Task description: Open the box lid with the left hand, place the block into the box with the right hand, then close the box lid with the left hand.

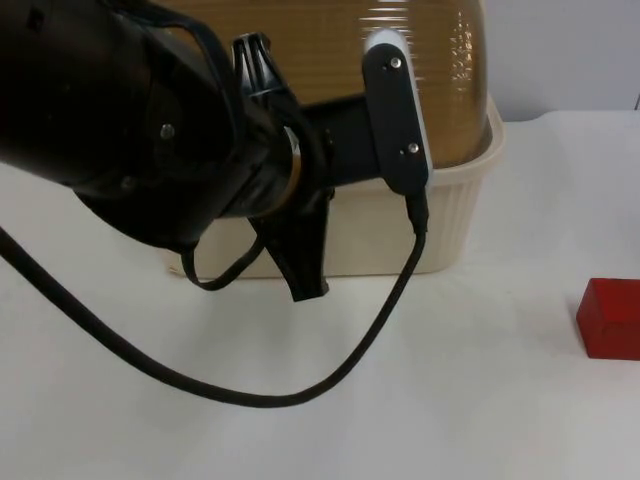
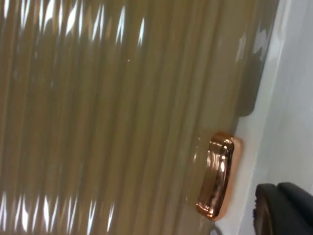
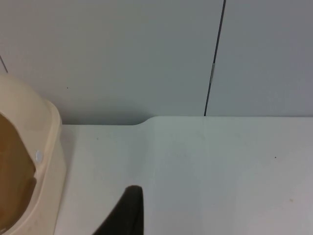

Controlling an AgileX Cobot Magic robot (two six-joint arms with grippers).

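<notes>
I am on the first step, getting the lid open. My left gripper (image 1: 300, 270) hangs in front of the near wall of the cream ribbed plastic box (image 1: 455, 215), which sits at the far side of the white table top (image 1: 480, 400) against the grey partition wall (image 3: 122, 58). From above I see black fingers pointing down toward the table, but I cannot tell whether they are apart or together. My left wrist looks straight onto the translucent amber ribbed dome lid (image 2: 112, 112), and the shiny copper-coloured handle (image 2: 217, 178) at its edge lies just beside my fingertip (image 2: 281, 210), apparently not yet touched.

The lid seems to be down over the box, though my own arm hides much of it from above. The red cube block (image 1: 612, 318) rests on the table well to the right of the box and nearer than it.

My right gripper (image 3: 124, 215) waits over bare table to the right of the box, holding nothing that I can see; its fingers' state I cannot tell.

Next, I judge, I must bring my left fingers onto that copper handle, catch it securely, and swing the lid up and back without dragging the box
</notes>
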